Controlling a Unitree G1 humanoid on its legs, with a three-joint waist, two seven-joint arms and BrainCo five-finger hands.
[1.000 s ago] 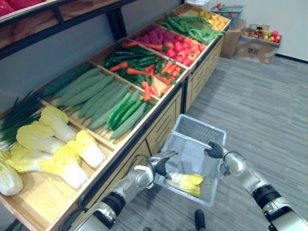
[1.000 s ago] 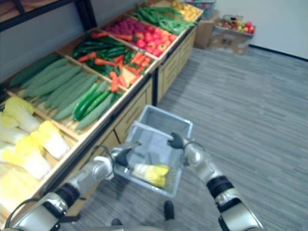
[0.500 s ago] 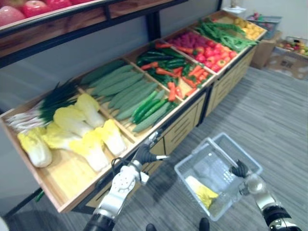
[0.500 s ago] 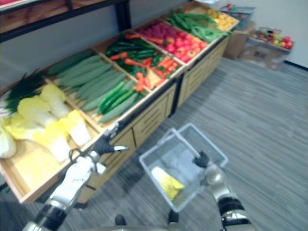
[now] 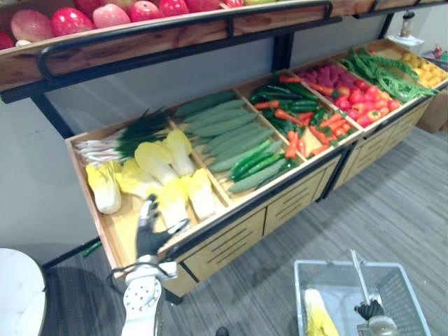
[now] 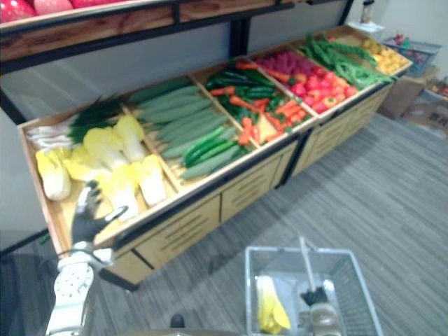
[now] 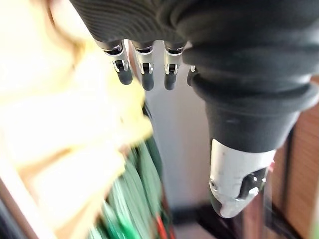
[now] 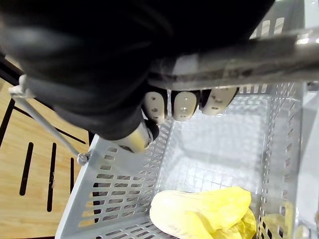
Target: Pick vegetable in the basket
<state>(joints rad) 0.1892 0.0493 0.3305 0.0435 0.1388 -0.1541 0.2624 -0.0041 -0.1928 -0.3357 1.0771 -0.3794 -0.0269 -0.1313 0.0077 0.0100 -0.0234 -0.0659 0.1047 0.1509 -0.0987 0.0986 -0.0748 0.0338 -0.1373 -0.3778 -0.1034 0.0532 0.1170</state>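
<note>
While the left hand (image 5: 148,236) hovers at seven o'clock with fingers straight by the front of the bin of napa cabbages (image 5: 157,162), the right hand (image 5: 369,309) at five o'clock is curled round the handle (image 5: 358,274) of the basket (image 5: 322,263), where one yellow cabbage (image 5: 318,318) lies.

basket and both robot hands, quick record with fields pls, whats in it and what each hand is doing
basket: grey mesh, low on the robot's right side
contents: one yellow-green cabbage
right robot hand: fingers curled round the basket handle
left robot hand: open, fingers straight, at the front edge of the shelf cabbages; contact unclear
task state: one vegetable in the basket, none in the left robot hand
</note>
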